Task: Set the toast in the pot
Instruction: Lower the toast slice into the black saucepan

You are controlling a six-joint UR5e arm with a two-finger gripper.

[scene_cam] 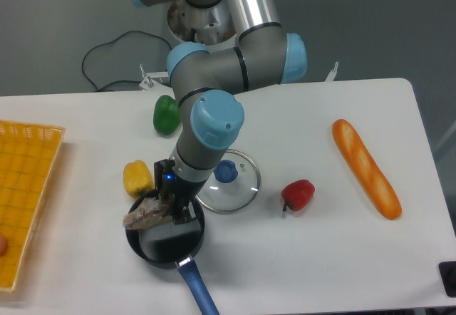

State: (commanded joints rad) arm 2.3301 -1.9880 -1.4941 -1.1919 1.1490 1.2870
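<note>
The toast [147, 213], a tan slice in crinkly clear wrap, hangs over the left rim of the pot. My gripper [169, 210] is shut on its right end, just above the pot's opening. The pot [168, 244] is a small black saucepan with a grey inside, near the table's front, and its blue handle [197, 292] points toward the front edge. The arm's wrist hides the far rim of the pot.
A glass lid with a blue knob [228, 178] lies just right of the pot. A yellow pepper [137, 178] sits to the left, a green pepper [166, 114] behind, a red pepper [298, 194] and an orange baguette [365, 167] to the right. A yellow basket [25, 187] stands at the left edge.
</note>
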